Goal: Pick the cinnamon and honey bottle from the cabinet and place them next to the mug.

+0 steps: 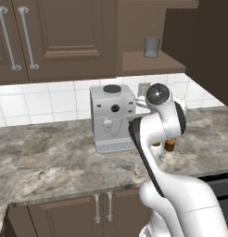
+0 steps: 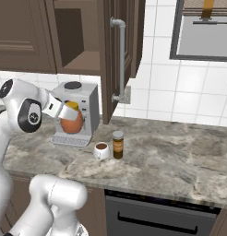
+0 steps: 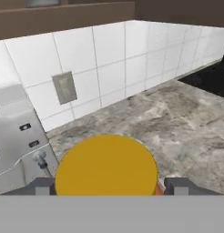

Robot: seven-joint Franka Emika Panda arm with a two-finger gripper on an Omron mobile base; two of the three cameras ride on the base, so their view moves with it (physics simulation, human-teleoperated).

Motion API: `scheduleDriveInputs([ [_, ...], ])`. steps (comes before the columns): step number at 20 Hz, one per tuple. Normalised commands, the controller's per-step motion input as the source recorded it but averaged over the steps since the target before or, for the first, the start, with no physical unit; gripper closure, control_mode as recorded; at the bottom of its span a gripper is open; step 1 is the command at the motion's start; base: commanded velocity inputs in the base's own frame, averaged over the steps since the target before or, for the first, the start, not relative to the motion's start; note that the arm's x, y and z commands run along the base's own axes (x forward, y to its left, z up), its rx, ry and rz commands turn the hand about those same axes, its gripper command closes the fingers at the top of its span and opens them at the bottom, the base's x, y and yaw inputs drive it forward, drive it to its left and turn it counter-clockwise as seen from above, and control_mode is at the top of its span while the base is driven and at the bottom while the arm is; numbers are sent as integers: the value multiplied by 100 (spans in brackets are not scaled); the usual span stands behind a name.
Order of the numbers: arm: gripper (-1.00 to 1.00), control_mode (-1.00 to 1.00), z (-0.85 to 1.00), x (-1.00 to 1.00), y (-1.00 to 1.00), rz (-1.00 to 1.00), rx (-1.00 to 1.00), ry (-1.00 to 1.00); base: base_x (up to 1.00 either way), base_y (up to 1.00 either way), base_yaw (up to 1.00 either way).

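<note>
My gripper (image 2: 69,113) is shut on the honey bottle (image 2: 72,122), a squat orange jar with a yellow lid (image 3: 106,166), held in the air in front of the coffee machine (image 2: 81,100). In the hand view a dark fingertip (image 3: 41,185) sits on each side of the lid. The white mug (image 2: 101,150) with dark liquid stands on the counter to the right, and the slim brown cinnamon (image 2: 117,144) stands upright close beside it. My arm hides most of the cinnamon (image 1: 170,145) in the left base view. The dark wooden cabinet (image 1: 65,37) hangs above.
A plain grey cup (image 1: 152,47) stands in the cabinet's open shelf niche. The open cabinet door (image 2: 121,55) with its long silver handle juts out over the counter. The marble counter (image 2: 180,156) runs on to the right, with an oven (image 2: 157,216) below. A wall outlet (image 3: 64,88) sits in the tiles.
</note>
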Motion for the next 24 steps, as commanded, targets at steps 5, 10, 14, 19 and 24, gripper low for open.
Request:
scheduleDriveInputs([
  [5,100,-100,-29,11,0,-37,0,1,0,0,0],
  [10,100,-100,-42,6,0,-12,0,0,0,0,0],
  [14,100,-100,-73,0,0,0,4,0,0,0,0],
  [19,100,-100,-79,0,0,0,7,0,0,0,0],
  [24,100,-100,-78,0,0,0,6,0,0,0,0],
])
